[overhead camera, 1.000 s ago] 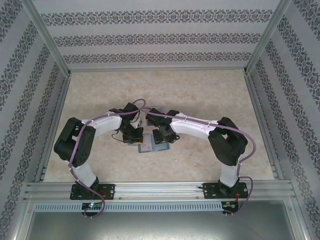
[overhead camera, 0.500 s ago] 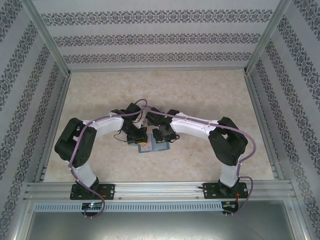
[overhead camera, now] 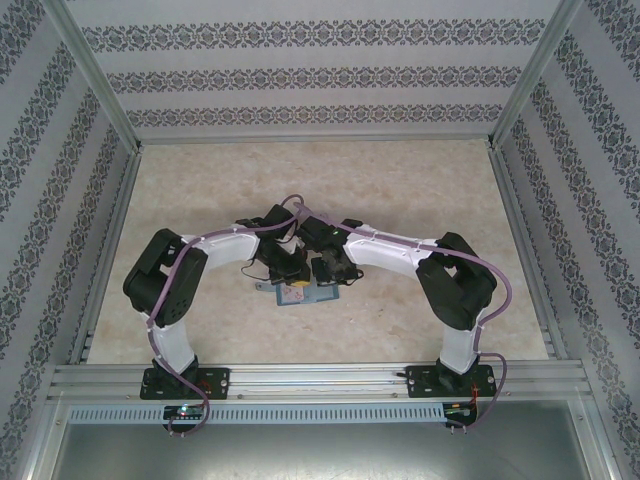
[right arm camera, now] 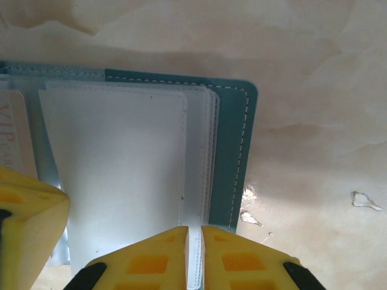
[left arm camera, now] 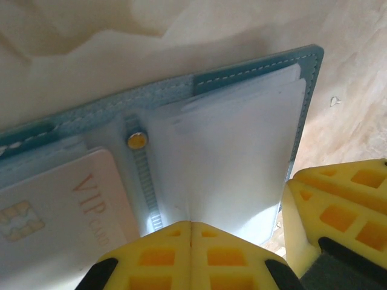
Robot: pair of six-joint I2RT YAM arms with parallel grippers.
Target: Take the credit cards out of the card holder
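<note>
With my clenched left hand [left arm camera: 190, 241] pinning the teal fabric card holder [left arm camera: 242, 75], I am holding my slightly open right hand over its clear plastic sleeve [right arm camera: 121, 169] at 6 o'clock, planning a slow lift.

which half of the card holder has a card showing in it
The half left of the brass snap in the left wrist view: a pale VIP card sits there. The card holder's other half shows just frosted sleeves.
</note>
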